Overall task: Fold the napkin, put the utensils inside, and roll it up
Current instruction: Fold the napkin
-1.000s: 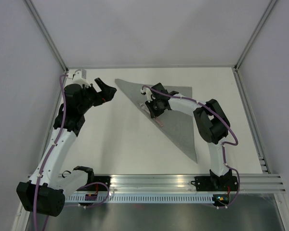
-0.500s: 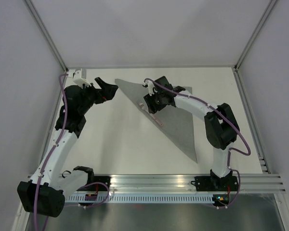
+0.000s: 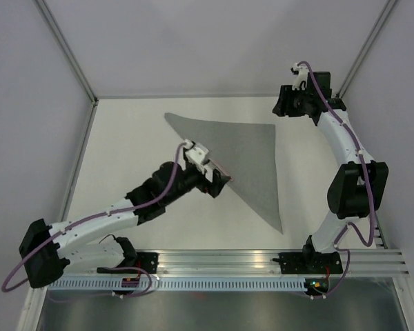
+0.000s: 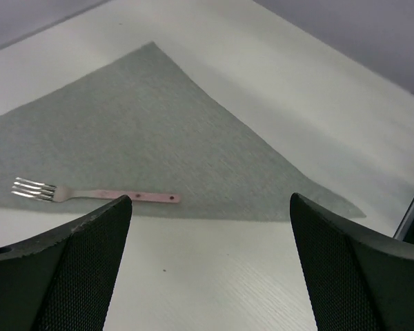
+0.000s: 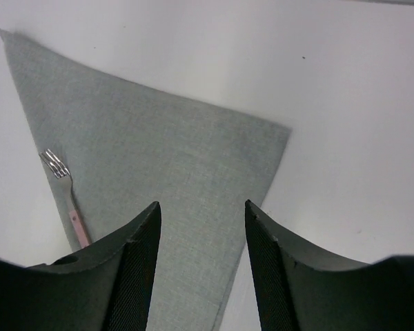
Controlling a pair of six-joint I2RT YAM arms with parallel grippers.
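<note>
The grey napkin (image 3: 252,155) lies folded into a triangle on the white table, also seen in the left wrist view (image 4: 145,131) and the right wrist view (image 5: 165,152). A fork (image 4: 90,194) with a pink handle rests on the cloth along its long folded edge, tines toward the far left corner (image 5: 65,189). My left gripper (image 3: 217,185) hovers high over bare table just short of that edge, beside the fork's handle, open and empty (image 4: 210,200). My right gripper (image 3: 284,109) is raised near the back right corner, open and empty, looking down at the napkin (image 5: 201,204).
White walls and metal frame posts (image 3: 69,48) close in the table on three sides. An aluminium rail (image 3: 262,258) carrying the arm bases runs along the near edge. The left arm stretches diagonally across the table's left half.
The right gripper opened, left the fork on the napkin and rose away to the back right. The left arm swung from the back left down to the napkin's long edge.
</note>
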